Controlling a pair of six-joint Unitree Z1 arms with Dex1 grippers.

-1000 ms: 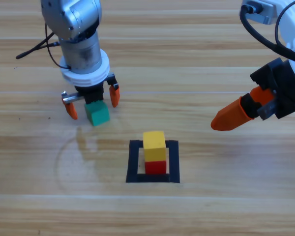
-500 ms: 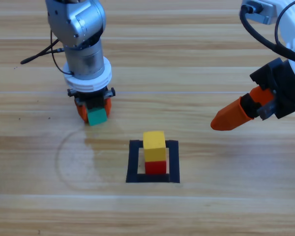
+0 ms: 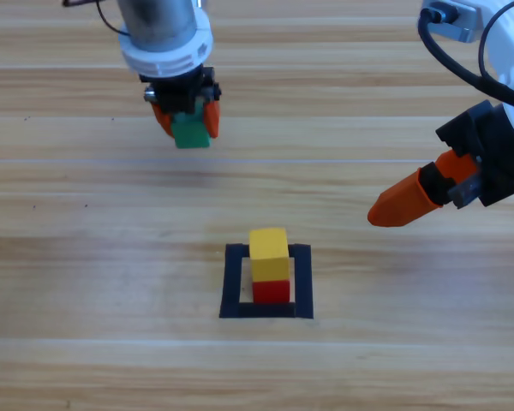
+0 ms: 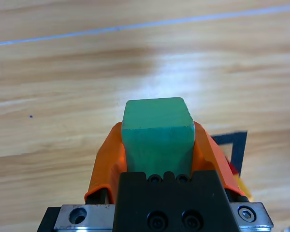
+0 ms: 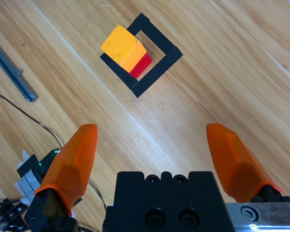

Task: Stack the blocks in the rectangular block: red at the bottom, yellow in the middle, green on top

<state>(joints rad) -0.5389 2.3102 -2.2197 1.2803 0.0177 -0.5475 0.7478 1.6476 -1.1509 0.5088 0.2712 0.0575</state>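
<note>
Inside the rectangular block (image 3: 266, 292) — a roughly square frame of matte black tape strips with bare wood showing inside — the red cube (image 3: 271, 291) sits on the table with the yellow cube (image 3: 269, 253) stacked squarely on top of it; the pair stands near the middle of the frame, leaving a strip of wood open on each side. From the right wrist view the same frame (image 5: 157, 67) holds the same two-high stack, yellow (image 5: 122, 46) over red (image 5: 141, 64), both plain, sharp-edged and matte. The green cube (image 3: 191, 132) is well apart from the frame, in the upper part of the scene, left of centre, clamped between the two orange jaws of the left gripper (image 3: 187, 116); in the left wrist view the teal-green cube (image 4: 157, 137) fills the gap, each smooth orange jaw pressed flat against one of its sides, and a corner of the black tape shows beyond it on the right. The right gripper (image 5: 157, 154) waits at the right edge, off the table, its pointed orange jaws spread wide with nothing between them; the wooden table (image 3: 86, 342) is pale, glossy planking with long grain lines.
</note>
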